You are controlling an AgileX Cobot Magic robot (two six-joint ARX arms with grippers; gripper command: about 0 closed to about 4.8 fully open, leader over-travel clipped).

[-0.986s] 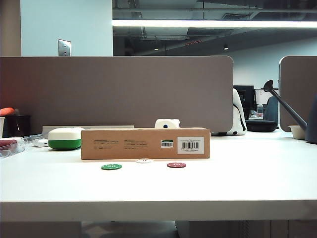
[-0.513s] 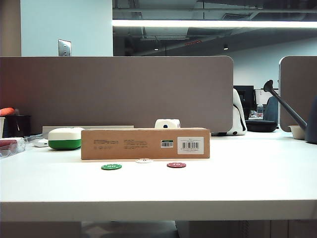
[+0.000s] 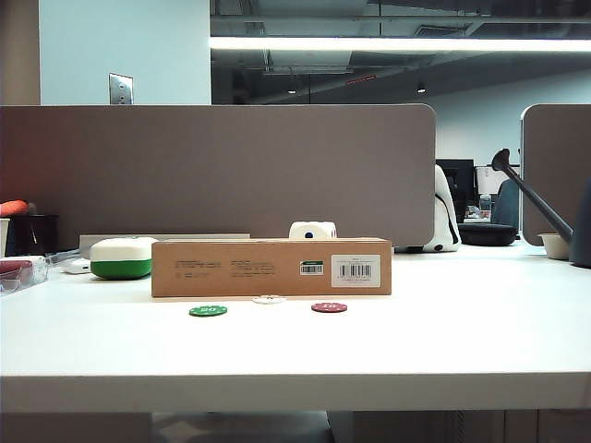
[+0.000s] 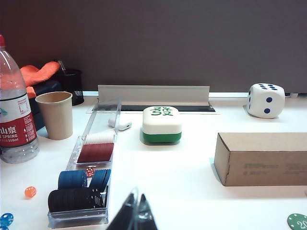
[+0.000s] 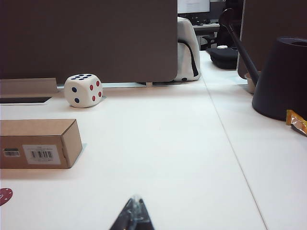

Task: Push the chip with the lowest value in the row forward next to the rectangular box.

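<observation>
Three chips in the row (image 3: 268,305): the chip (image 3: 269,299) sits mid-row, just near of the box (image 3: 271,268); my left gripper (image 4: 135,212) and right gripper (image 5: 135,214), both pinched shut, hang back, neither clearly nearer.

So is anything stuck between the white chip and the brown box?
Nothing visible. The white chip already lies right in front of the brown box, ahead of the green chip and red chip. Left gripper and right gripper hang back.

white chip (image 3: 269,299), brown rectangular box (image 3: 271,268), blue-dotted die (image 4: 265,100)
</observation>
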